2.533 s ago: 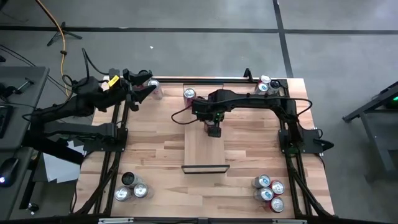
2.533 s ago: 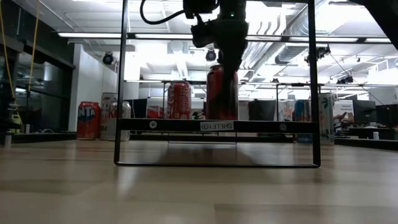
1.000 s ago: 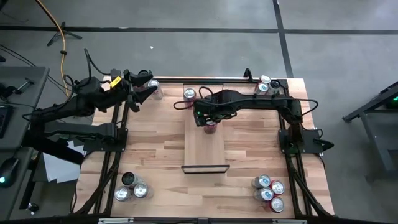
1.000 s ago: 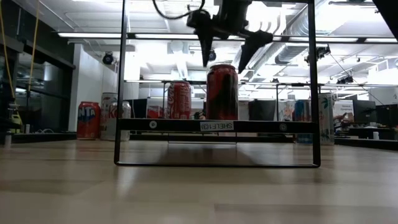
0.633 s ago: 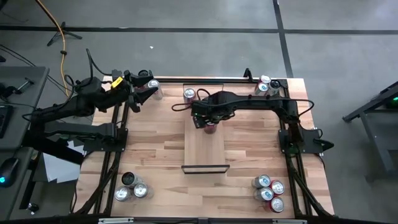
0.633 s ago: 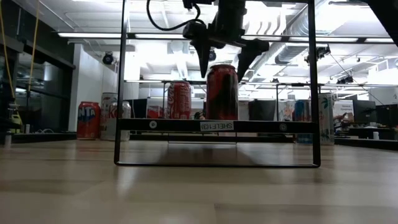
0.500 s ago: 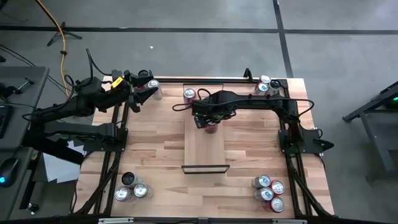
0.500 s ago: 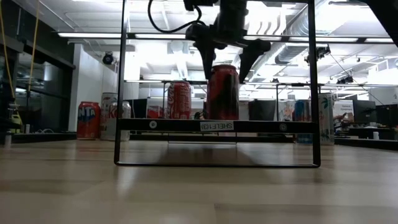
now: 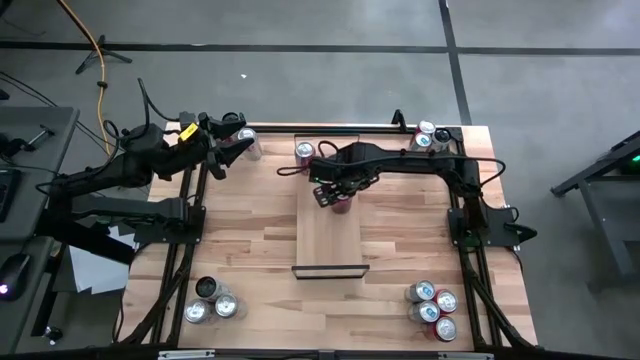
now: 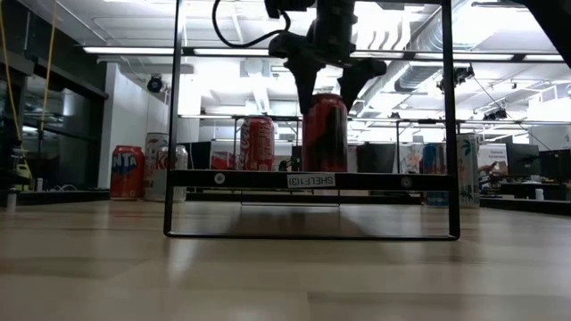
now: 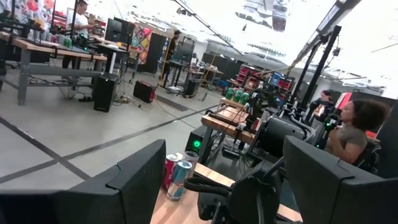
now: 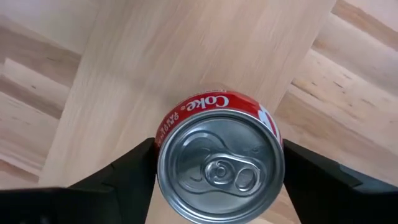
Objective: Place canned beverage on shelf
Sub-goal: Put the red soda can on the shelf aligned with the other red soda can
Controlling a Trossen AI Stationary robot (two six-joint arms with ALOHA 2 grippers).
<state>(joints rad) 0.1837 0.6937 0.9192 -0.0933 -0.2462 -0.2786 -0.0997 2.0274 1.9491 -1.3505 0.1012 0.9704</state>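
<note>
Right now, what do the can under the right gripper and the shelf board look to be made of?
Can: looks like aluminium, with a brushed silver lid, a pull tab and a glossy red printed wall. Shelf: pale plain wood, matte, fine even grain; its black frame looks like thin metal rod. Right gripper is closed on the can top.

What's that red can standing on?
The red can stands on the shelf, between the right gripper's closed fingers. The board directly beneath the can is hidden.

We see a red Coke can [image 12: 219, 163] standing upright on the pale wooden shelf [image 9: 330, 240], toward its far end.
</note>
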